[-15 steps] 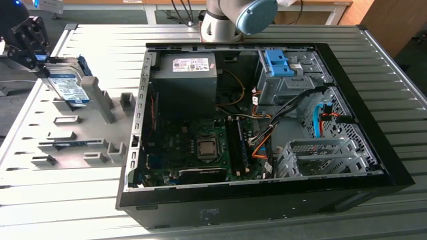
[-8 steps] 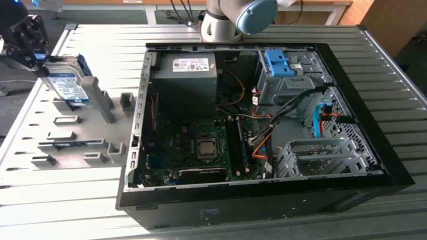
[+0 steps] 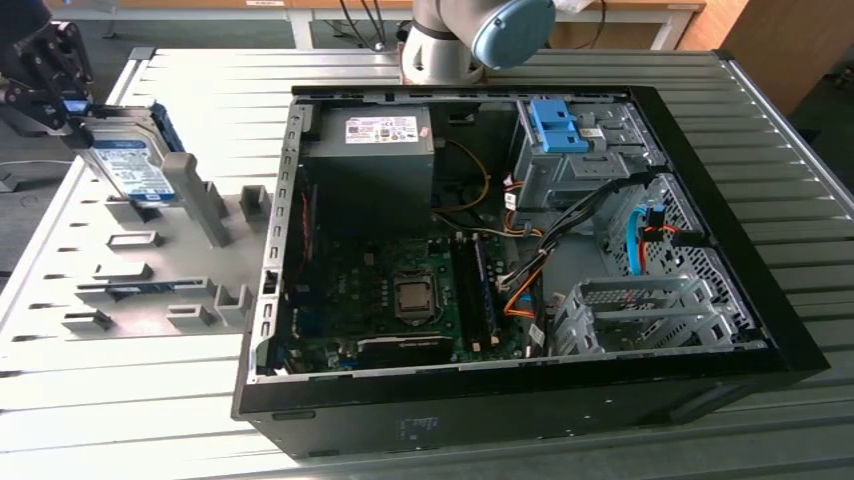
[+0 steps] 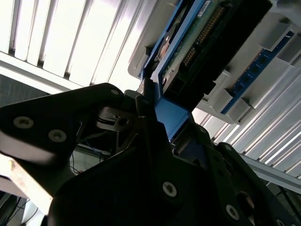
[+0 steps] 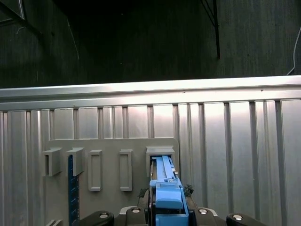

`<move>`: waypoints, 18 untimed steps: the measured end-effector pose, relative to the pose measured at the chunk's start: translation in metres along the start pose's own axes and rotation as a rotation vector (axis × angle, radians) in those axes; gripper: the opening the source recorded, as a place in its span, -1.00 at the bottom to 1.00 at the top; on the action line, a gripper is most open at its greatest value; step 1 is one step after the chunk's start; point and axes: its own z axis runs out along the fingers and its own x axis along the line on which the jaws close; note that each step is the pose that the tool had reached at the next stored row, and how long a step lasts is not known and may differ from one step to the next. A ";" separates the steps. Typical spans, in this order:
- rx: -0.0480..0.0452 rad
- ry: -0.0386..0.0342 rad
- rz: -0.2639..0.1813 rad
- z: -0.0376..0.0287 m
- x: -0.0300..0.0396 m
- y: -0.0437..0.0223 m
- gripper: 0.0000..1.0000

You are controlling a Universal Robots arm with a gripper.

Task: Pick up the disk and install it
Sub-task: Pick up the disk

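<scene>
**Item: disk [image 3: 131, 165]** – silver, blue-framed, standing on edge at the grey rack [image 3: 160, 290], at 10 o'clock in the exterior view and well apart from the case [image 3: 747, 230].

**Gripper [image 3: 78, 112]** – on the disk's upper end; its fingers [image 4: 149, 117] are drawn in narrow, clamping the blue frame.

**Progress** – grasp made. The disk's lower end has not yet cleared the rack slot. Carrying it over and installing it are both left. The case lies open, with a bare blue bracket [image 3: 554, 125] at its 1 o'clock.
</scene>
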 end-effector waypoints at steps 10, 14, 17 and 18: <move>0.0000 0.0000 0.000 -0.0137 0.0002 0.0000 -0.26; 0.0000 0.0000 0.000 -0.0192 0.0003 0.0000 -0.26; 0.0000 0.0000 0.000 -0.0231 0.0003 0.0000 -0.26; 0.0000 0.0000 0.000 -0.0243 0.0003 0.0000 -0.26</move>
